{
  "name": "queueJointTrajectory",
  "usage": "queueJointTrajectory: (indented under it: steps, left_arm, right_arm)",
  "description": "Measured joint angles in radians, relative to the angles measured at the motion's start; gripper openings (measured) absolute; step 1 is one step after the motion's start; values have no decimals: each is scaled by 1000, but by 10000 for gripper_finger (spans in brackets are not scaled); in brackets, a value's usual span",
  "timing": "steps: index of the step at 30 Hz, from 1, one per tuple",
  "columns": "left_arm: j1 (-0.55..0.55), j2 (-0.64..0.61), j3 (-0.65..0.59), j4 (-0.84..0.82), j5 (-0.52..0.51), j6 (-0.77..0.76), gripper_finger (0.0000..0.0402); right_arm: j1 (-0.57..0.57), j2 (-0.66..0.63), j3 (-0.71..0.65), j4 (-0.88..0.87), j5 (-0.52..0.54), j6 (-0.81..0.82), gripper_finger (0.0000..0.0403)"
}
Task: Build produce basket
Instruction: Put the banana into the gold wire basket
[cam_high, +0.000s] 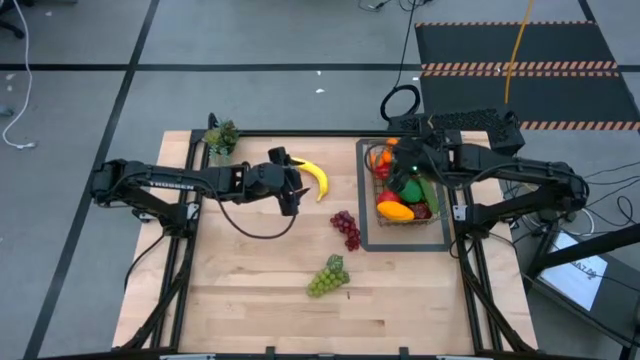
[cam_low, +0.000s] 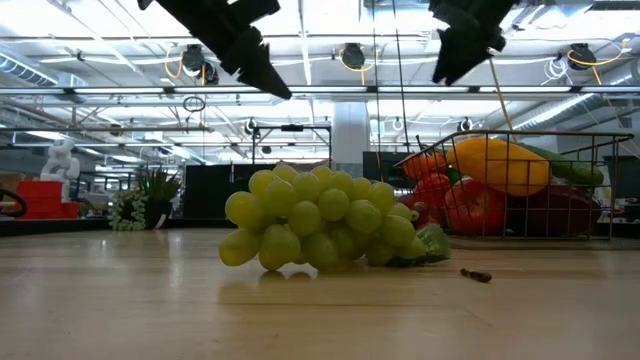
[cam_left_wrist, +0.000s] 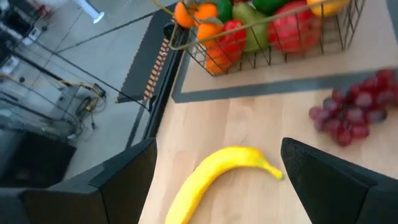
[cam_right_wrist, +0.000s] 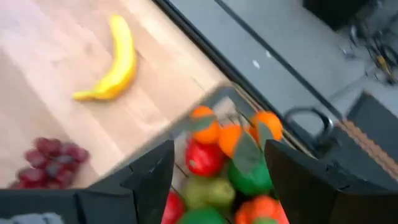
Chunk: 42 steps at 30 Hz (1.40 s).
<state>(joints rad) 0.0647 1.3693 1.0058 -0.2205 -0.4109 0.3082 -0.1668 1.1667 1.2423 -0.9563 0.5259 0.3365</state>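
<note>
A yellow banana (cam_high: 315, 178) lies flat on the wooden table at the far middle. My left gripper (cam_high: 291, 190) hovers open just left of it; in the left wrist view the banana (cam_left_wrist: 217, 180) shows between the spread fingers, below them. The wire basket (cam_high: 405, 195) stands on a flat dark tray (cam_high: 400, 244) at the right and holds oranges, red apples, a mango and green pieces. My right gripper (cam_high: 405, 165) hangs open above the basket's fruit (cam_right_wrist: 214, 155) with nothing between its fingers. Purple grapes (cam_high: 346, 228) and green grapes (cam_high: 328, 277) lie loose on the table.
A small potted plant (cam_high: 222, 135) stands at the table's far left corner. A small dark bit (cam_low: 475, 274) lies on the wood near the green grapes (cam_low: 320, 225). Bare wood stretches along the near edge and the left half of the table.
</note>
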Motion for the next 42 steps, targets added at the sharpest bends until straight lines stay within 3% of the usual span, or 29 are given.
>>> queueJointTrajectory:
  steps: [5,8,10,17,22,31,42]
  left_arm:
    - [5,0,0,33,-115,218,344]
    - [5,0,0,30,-204,182,344]
    - [5,8,0,16,-206,156,344]
    - [64,36,0,20,-22,225,344]
    - [166,63,0,10,107,299,344]
    - [309,202,10,10,201,350,344]
    - [397,452,152,-113,204,359,344]
  right_arm:
    - [46,-8,-64,186,1,-85,246]
    - [60,-19,-129,342,2,-175,246]
    - [60,-26,-166,440,-1,-263,246]
    - [60,-91,-206,537,2,-450,246]
    - [60,-169,-225,533,2,-462,246]
    - [57,-286,-292,576,1,-487,246]
    - [57,-309,-313,625,-6,-517,246]
